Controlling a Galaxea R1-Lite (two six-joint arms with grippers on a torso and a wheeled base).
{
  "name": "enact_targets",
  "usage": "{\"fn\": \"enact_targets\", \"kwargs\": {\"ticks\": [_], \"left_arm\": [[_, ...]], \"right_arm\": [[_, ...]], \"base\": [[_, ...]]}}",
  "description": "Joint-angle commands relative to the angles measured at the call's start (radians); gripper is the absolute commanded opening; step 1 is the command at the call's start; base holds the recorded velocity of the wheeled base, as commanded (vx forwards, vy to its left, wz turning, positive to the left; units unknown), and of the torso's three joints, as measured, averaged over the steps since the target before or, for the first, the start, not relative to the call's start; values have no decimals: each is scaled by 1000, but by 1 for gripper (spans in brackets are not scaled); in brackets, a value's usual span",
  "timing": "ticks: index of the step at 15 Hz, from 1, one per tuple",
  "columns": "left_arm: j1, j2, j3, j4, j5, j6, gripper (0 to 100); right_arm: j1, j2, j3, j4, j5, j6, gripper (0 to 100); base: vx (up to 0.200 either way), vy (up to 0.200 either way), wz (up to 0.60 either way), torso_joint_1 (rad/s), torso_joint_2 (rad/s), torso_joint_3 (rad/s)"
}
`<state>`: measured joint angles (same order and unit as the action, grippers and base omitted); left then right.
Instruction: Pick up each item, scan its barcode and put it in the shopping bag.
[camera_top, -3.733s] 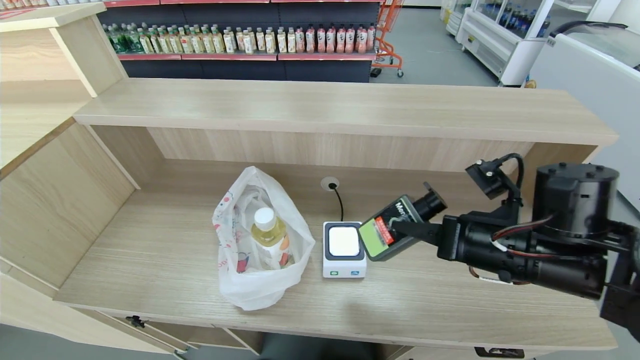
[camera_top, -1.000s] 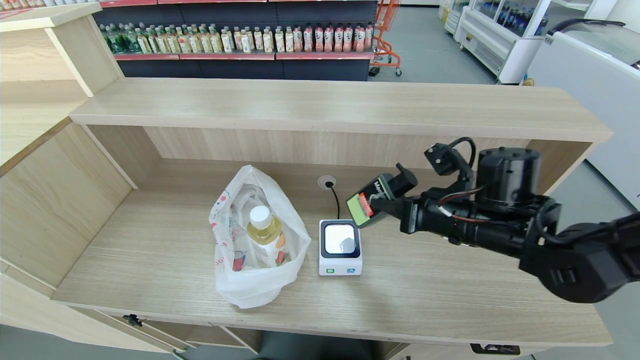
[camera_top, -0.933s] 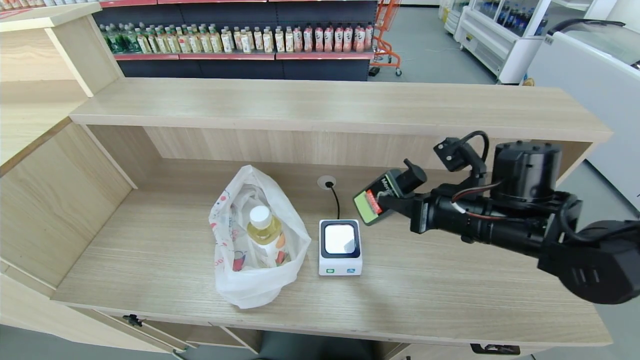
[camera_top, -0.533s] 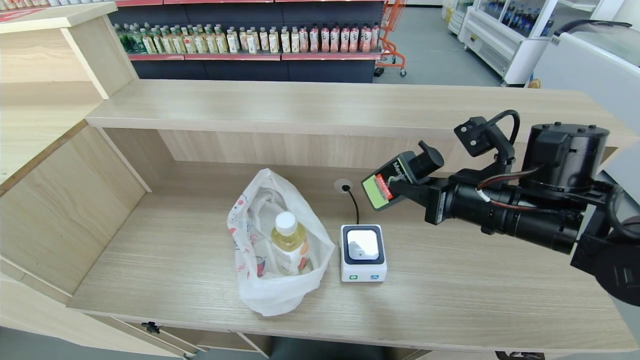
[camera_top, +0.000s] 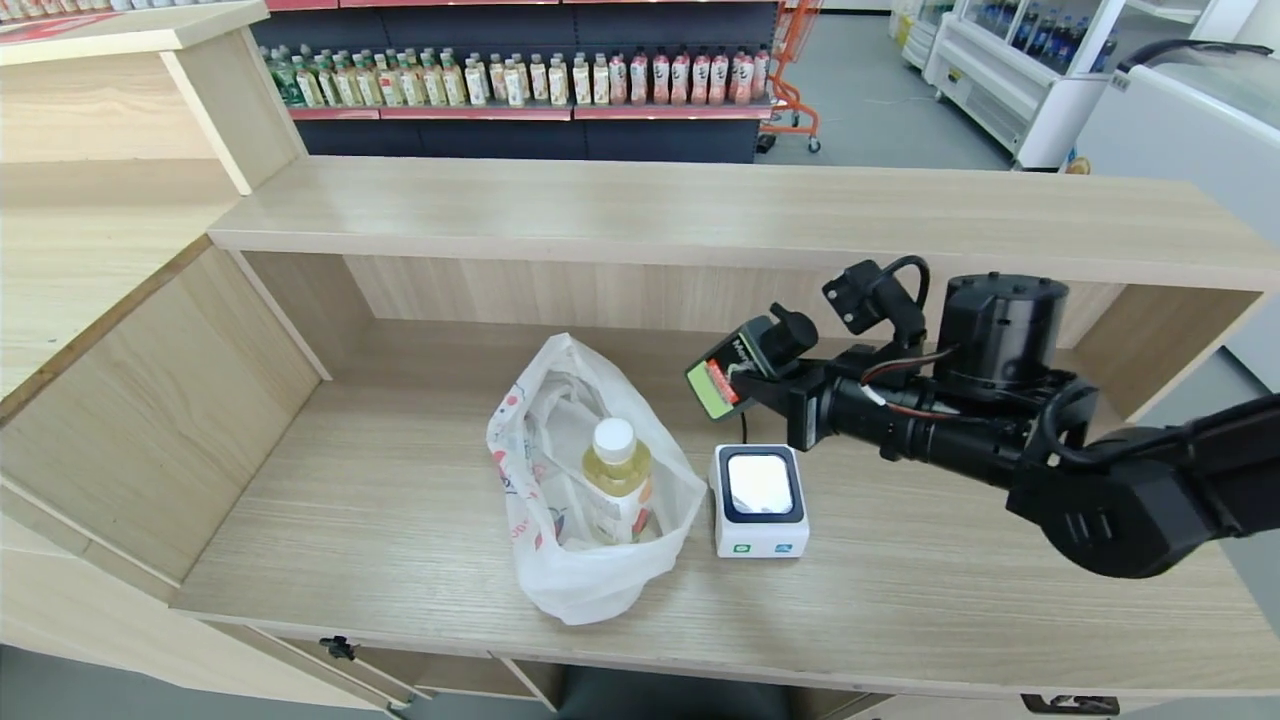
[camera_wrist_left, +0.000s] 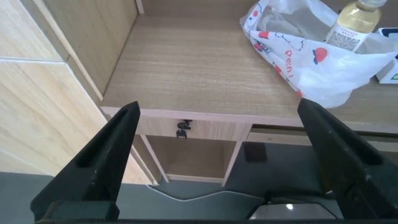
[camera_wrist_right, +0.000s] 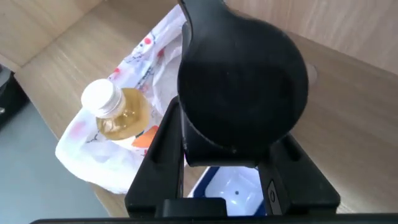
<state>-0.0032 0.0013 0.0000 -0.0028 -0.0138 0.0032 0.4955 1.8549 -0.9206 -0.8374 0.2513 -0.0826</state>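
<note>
My right gripper (camera_top: 752, 378) is shut on a dark bottle (camera_top: 735, 362) with a black cap and a green and red label, held on its side in the air. It hangs just beyond the far edge of the white barcode scanner (camera_top: 757, 500), close to the bag's right side. In the right wrist view the bottle's black end (camera_wrist_right: 242, 81) sits between my right gripper (camera_wrist_right: 227, 163), above the scanner (camera_wrist_right: 231, 186). The white shopping bag (camera_top: 560, 560) stands open left of the scanner with a yellow drink bottle (camera_top: 618, 470) upright inside. My left gripper (camera_wrist_left: 217, 165) is open, high before the counter's front edge.
The wooden counter (camera_top: 380, 500) has a raised ledge (camera_top: 700, 210) at the back and a side wall (camera_top: 200, 400) on the left. A black cable (camera_top: 742, 432) runs behind the scanner. The bag (camera_wrist_left: 305, 59) and drink bottle (camera_wrist_left: 354, 25) show past the left gripper.
The head view has shifted. Against the scanner, my right gripper has carried the dark bottle leftward, from the scanner's right side to above its far edge, nearer the bag.
</note>
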Motion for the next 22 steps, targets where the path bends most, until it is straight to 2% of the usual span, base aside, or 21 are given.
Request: {"fn": "enact_targets", "kwargs": {"ticks": [1, 3, 4, 6, 11, 22], "left_arm": [[0, 0, 0, 0, 0, 1, 100], [0, 0, 0, 0, 0, 1, 100], [0, 0, 0, 0, 0, 1, 100], [0, 0, 0, 0, 0, 3, 100], [0, 0, 0, 0, 0, 3, 100], [0, 0, 0, 0, 0, 1, 100]], "right_arm": [[3, 156, -35, -78, 48, -5, 0], [5, 210, -44, -123, 112, 1, 0], [3, 264, -47, -192, 164, 3, 0], [1, 319, -81, -226, 171, 4, 0], [3, 420, -227, -206, 174, 56, 0], [34, 494, -273, -201, 203, 69, 0]], "base": [[0, 0, 0, 0, 0, 0], [0, 0, 0, 0, 0, 0], [0, 0, 0, 0, 0, 0], [0, 0, 0, 0, 0, 0], [0, 0, 0, 0, 0, 0], [0, 0, 0, 0, 0, 0]]}}
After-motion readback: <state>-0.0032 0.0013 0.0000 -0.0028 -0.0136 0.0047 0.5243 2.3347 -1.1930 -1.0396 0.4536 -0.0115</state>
